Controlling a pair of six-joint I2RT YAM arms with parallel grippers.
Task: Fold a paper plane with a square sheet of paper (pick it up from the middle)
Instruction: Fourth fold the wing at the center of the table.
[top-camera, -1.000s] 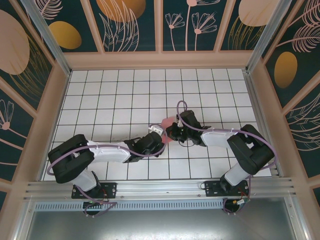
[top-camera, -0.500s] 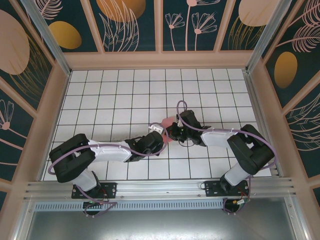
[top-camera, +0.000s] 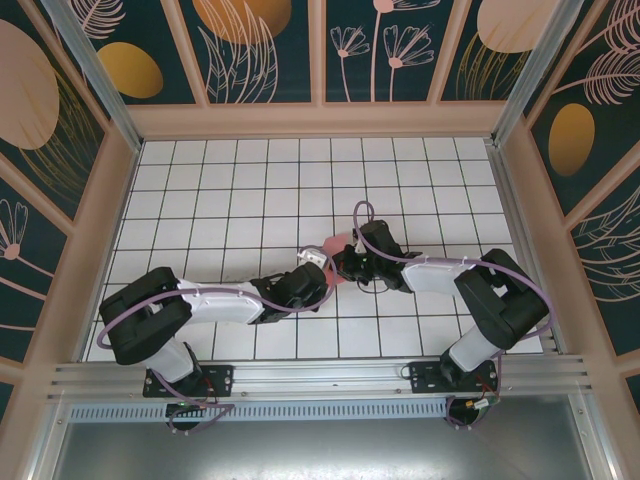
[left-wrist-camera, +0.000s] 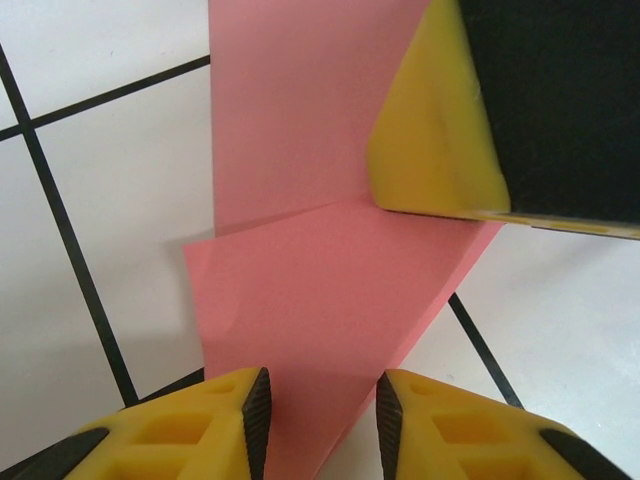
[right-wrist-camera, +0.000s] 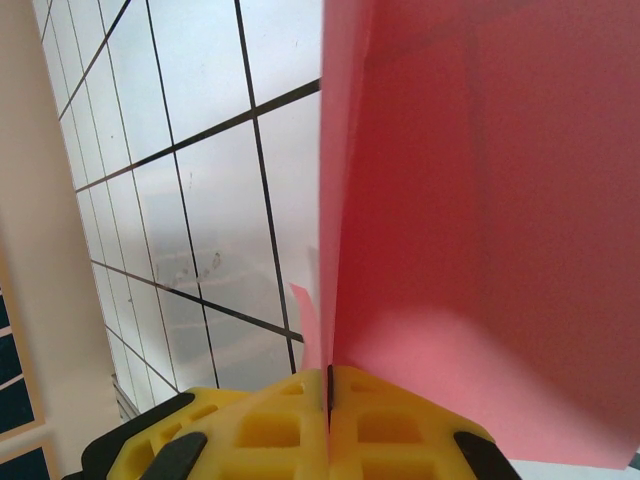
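A white table (top-camera: 200, 190) with a black grid sits between walls (top-camera: 260, 50) painted with leaves and flowers, and a metal rail (top-camera: 320, 375) runs along its near edge. The two arms meet at the middle of the table, a little toward the near edge. From above they cover most of the pink paper (top-camera: 338, 246), so only slivers of it show beside them.

The right pincer (right-wrist-camera: 328, 385) is clenched on the paper's edge, and the paper rises from its fingers as an upright wall.

In the left wrist view a plain strip of paper runs away from the camera. A folded flap lies across the strip and narrows to a point that faces the left pincer (left-wrist-camera: 322, 400). That pincer is released, its fingers apart with the paper's point in the gap. A yellow finger (left-wrist-camera: 430, 130) of the right pincer presses where the strip and flap meet.
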